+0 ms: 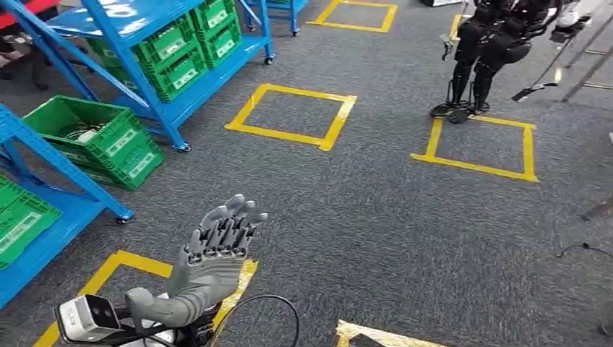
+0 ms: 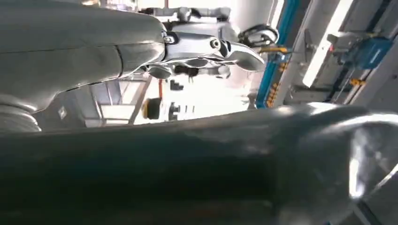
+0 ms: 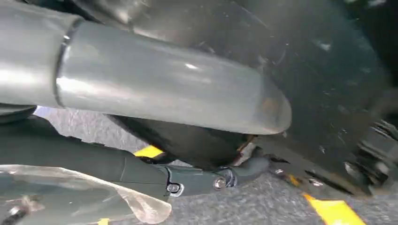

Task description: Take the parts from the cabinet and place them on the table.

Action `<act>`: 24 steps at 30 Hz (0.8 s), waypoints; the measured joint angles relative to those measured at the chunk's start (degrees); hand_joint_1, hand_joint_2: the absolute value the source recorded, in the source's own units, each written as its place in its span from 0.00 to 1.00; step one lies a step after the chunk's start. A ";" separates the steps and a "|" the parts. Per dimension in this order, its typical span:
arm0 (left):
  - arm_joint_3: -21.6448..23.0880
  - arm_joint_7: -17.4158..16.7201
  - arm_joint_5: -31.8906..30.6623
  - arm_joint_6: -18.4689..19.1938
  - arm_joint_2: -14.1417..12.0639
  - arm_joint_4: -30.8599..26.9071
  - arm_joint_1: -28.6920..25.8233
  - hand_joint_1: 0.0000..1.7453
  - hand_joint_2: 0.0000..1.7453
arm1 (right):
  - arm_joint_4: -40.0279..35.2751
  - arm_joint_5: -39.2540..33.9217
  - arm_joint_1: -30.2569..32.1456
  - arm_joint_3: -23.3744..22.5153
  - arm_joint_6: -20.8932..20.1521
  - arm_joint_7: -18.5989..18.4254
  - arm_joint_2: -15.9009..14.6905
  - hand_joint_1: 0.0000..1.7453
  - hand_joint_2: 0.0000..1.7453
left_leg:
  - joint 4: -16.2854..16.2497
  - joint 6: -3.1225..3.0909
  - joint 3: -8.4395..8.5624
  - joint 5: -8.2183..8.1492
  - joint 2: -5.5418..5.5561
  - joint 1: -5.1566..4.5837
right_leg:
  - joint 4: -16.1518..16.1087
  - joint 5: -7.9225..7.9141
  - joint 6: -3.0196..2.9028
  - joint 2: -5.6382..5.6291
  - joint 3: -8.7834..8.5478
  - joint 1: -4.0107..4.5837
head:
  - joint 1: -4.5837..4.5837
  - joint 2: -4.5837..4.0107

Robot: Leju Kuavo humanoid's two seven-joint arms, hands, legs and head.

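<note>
A: How many hands, and in what state?

B: Two. The left hand (image 1: 209, 264), grey and ribbed with darker fingers, is raised over the floor with its fingers stretched out straight, side by side, holding nothing. The right hand (image 3: 164, 93) shows a thick smooth grey thumb and a slim dark finger, both extended; whether they grip anything cannot be told.

A: Where is the part?

B: One clear, crinkled plastic bag (image 3: 70, 197) lies against the dark finger in the right wrist view. Its contents are too blurred to name.

A: And the surroundings, counted?

B: Three blue metal racks on castors: a far one (image 1: 144, 43), a middle one and a near one (image 1: 50, 170). The middle rack carries four green ribbed plastic crates with white labels (image 1: 181, 58); a further open green crate (image 1: 87, 130) sits low between the racks. The grey, coarse-pile carpet floor (image 1: 376, 231) bears six yellow taped squares (image 1: 293, 116), two of them cut by the lower edge. One dark humanoid robot (image 1: 484, 50) stands at a far square
</note>
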State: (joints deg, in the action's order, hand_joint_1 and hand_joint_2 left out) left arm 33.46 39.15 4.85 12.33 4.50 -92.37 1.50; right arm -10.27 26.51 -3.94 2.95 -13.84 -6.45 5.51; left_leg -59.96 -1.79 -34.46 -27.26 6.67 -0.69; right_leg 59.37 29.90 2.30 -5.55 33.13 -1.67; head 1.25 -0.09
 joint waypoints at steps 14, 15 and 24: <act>0.02 0.11 0.46 0.44 -0.92 0.04 -0.16 0.00 0.00 | -0.02 0.07 0.41 0.00 -0.15 -0.13 0.00 0.00 0.00 | -1.67 0.91 -1.90 2.50 -10.00 0.01 | -0.46 1.97 -1.89 10.39 -3.75 0.77 | -0.77 0.00; 0.04 0.09 0.44 0.46 -0.92 0.07 -0.04 0.00 0.00 | -0.02 0.05 0.59 0.00 -0.15 -0.09 0.00 0.00 0.00 | -1.01 0.69 -1.14 1.31 -12.20 -0.87 | -0.47 2.29 -1.56 11.05 -3.98 1.24 | -0.74 0.00; -0.02 0.13 0.46 0.76 -0.74 0.07 0.10 0.00 0.00 | -0.07 0.04 0.13 0.00 -0.02 0.55 -0.13 0.00 0.00 | 1.64 -0.97 -0.02 1.19 -6.13 0.16 | 15.30 9.61 0.11 5.68 4.44 1.11 | -0.50 0.00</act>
State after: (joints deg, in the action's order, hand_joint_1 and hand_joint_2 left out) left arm 33.44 39.28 5.31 13.09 3.76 -92.30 1.60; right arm -10.34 26.56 -3.81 2.95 -13.86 -5.90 5.38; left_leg -58.32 -2.76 -34.48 -26.07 0.54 -0.53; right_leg 74.66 39.51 2.41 0.13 37.56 -0.56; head 0.74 -0.09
